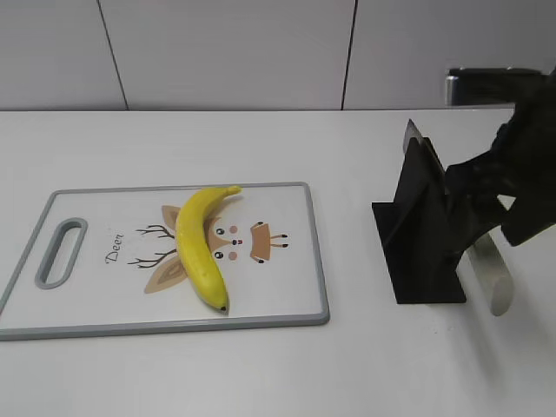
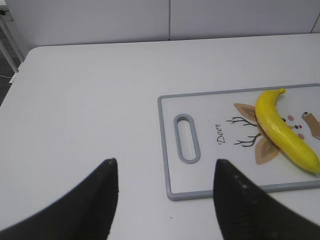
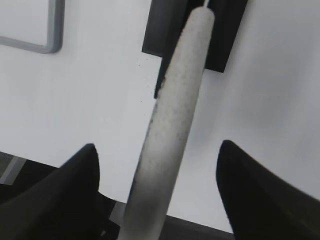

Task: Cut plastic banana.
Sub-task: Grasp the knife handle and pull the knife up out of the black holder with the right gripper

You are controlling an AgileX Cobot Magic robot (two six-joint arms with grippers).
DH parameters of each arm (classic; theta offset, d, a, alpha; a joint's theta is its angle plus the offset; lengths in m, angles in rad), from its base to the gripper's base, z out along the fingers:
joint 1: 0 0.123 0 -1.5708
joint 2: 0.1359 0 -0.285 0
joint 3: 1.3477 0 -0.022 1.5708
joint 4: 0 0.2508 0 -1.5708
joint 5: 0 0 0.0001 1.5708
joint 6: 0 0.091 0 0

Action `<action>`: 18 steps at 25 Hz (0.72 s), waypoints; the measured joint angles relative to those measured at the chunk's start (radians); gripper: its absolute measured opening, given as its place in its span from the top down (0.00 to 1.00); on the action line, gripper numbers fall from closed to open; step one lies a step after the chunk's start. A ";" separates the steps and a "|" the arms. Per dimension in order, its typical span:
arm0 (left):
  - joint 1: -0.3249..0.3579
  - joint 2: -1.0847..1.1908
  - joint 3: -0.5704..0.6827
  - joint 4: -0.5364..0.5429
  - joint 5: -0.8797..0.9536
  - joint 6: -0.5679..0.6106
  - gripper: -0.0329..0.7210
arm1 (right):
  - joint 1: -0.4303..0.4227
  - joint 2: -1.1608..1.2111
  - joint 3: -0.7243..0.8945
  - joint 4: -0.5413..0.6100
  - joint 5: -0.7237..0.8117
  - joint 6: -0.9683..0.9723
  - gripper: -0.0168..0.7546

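The plastic banana (image 1: 200,248) is whole, bright yellow and curved. It lies on the white, grey-rimmed cutting board (image 1: 295,287), stem to the back, and also shows in the left wrist view (image 2: 280,130). A knife stands in a black holder (image 1: 421,234), its pale grey handle (image 1: 493,278) sticking out to the front right. My right gripper (image 1: 499,217) is open around that handle (image 3: 172,115), with a gap on each side (image 3: 159,145). My left gripper (image 2: 165,161) is open and empty above the bare table, left of the board's handle slot (image 2: 186,138). It is not in the exterior view.
The board carries a deer drawing (image 1: 234,243). The knife's metal blade tip (image 1: 413,135) pokes out above the holder. The white table (image 1: 174,365) meets a white wall at the back. The table's edge and dark floor (image 3: 210,232) show under my right gripper.
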 joint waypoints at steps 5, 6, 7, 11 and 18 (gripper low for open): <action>0.000 0.000 0.000 0.002 0.000 0.000 0.19 | 0.000 0.102 0.000 0.001 -0.011 0.009 0.25; 0.000 0.000 0.000 0.002 0.000 0.000 0.20 | 0.000 0.114 0.000 0.001 -0.012 0.014 0.27; 0.000 0.000 0.000 0.002 0.000 0.000 0.20 | 0.000 0.123 0.000 0.001 -0.014 0.016 0.30; 0.000 0.000 0.000 0.002 0.000 0.000 0.20 | 0.000 0.138 0.000 0.002 -0.021 0.022 0.62; 0.000 0.000 0.000 0.004 0.000 0.000 0.20 | -0.001 0.094 0.000 -0.004 -0.033 0.054 0.72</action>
